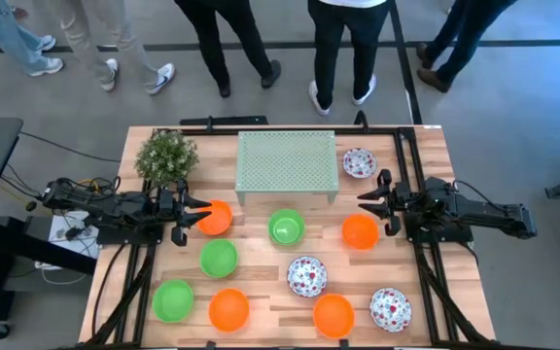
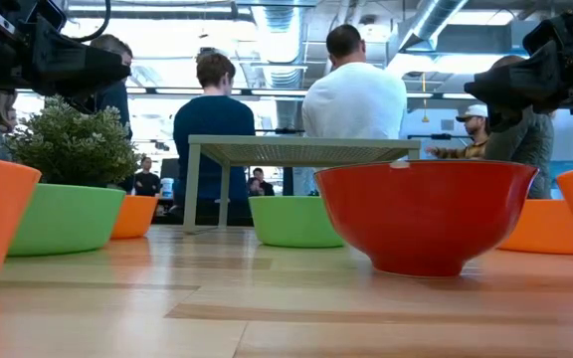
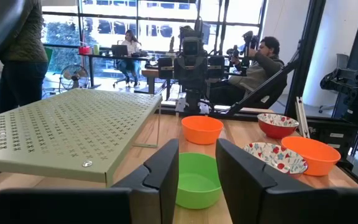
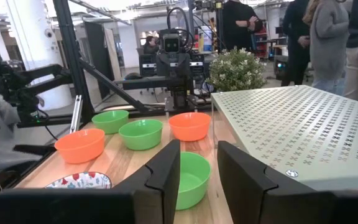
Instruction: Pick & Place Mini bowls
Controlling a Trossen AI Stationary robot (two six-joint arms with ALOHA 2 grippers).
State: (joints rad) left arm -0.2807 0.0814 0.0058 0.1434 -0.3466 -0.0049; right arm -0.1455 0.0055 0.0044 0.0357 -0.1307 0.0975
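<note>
Left gripper and right gripper hover open over the wooden table — people stand beyond.

orange bowls: four plain orange, one by the plant, one right of centre, two along the near edge
green bowls: three plain bright green, one at the centre, one left of it, one at the near left
speckled bowls: white with red floral speckles, one beside the rack, one mid-table, one at the near right
rack: pale green, covered in a regular pattern of small perforations
plant: bushy, dark green with paler tips
table: light wood planks with darker streaks
arms: dark, near black
</note>
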